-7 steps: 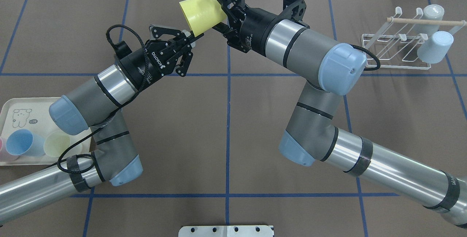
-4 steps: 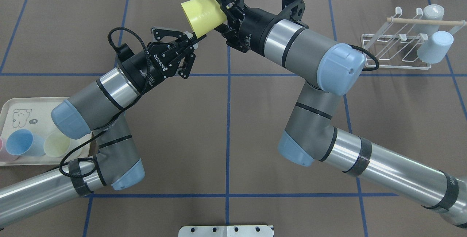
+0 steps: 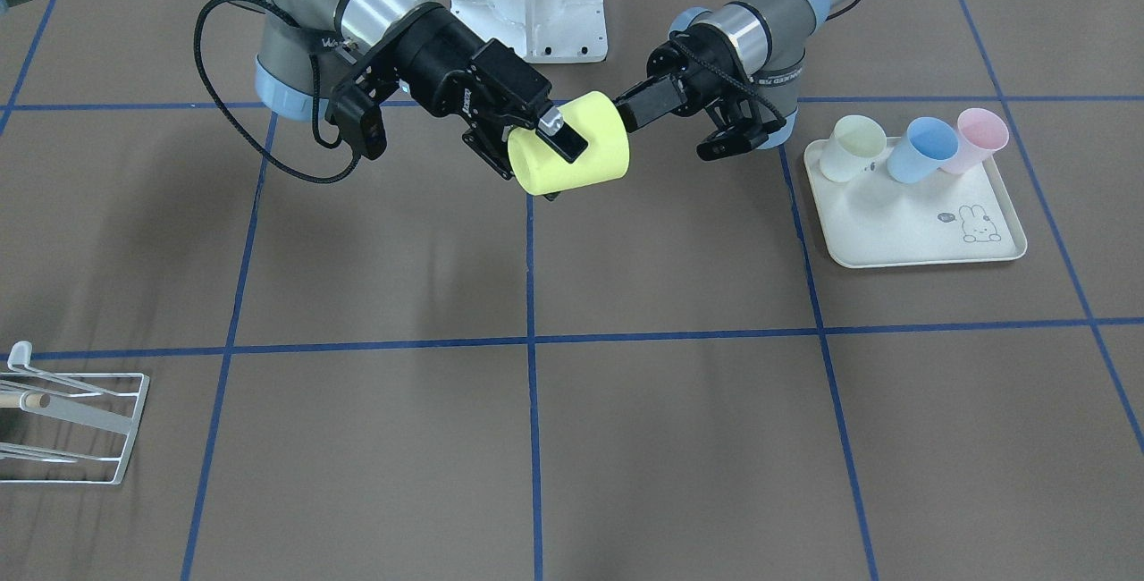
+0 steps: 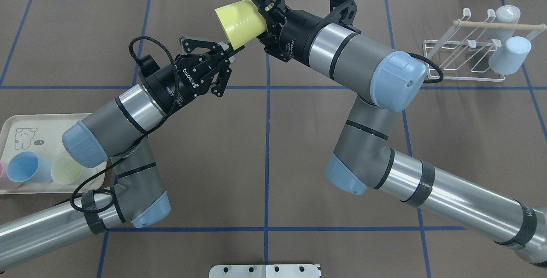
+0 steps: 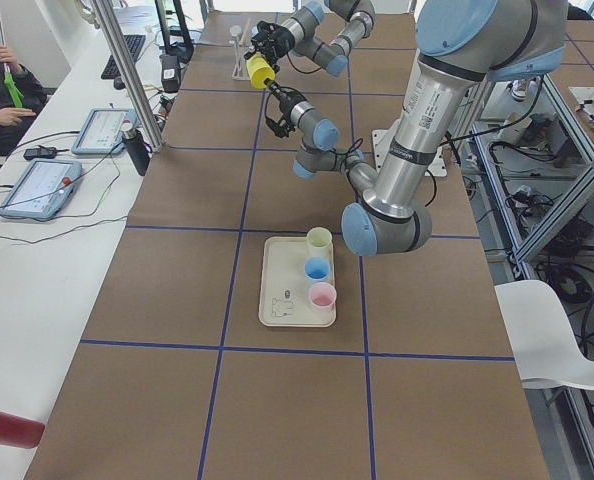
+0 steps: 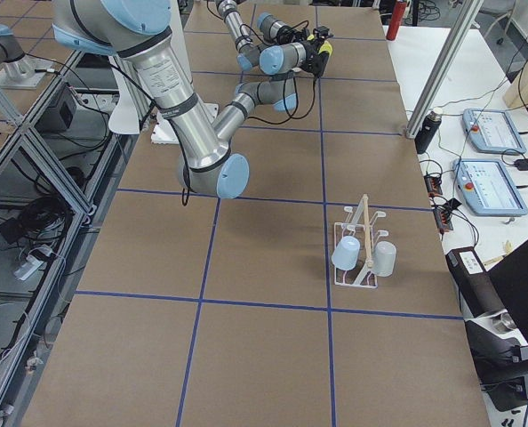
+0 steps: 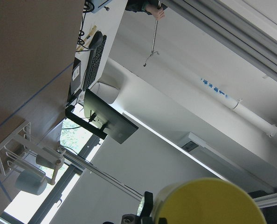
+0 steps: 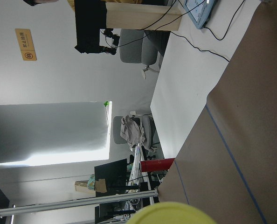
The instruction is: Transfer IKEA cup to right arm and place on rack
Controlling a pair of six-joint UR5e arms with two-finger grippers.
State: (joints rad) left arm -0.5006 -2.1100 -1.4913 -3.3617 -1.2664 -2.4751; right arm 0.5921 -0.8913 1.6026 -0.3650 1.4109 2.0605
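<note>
A yellow IKEA cup (image 4: 239,21) hangs on its side above the far middle of the table, also seen in the front view (image 3: 572,152). My left gripper (image 4: 230,50) is shut on the cup's rim at its lower edge. My right gripper (image 4: 241,17) reaches in from the other side and stands open, one finger on each side of the cup's body and close to its wall. The white wire rack (image 4: 466,80) stands at the far right, well away from both grippers, and shows as well in the front view (image 3: 80,420).
Two pale grey cups (image 4: 510,55) (image 4: 506,15) hang on the rack under its wooden rod (image 4: 491,25). A cream rabbit-print tray (image 4: 25,128) at the near left holds a blue cup (image 4: 23,167), a pale yellow cup (image 4: 66,169) and a pink one.
My left gripper has carried the yellow cup a little to the right, deeper between the right gripper's fingers. The right gripper has hardly moved.
</note>
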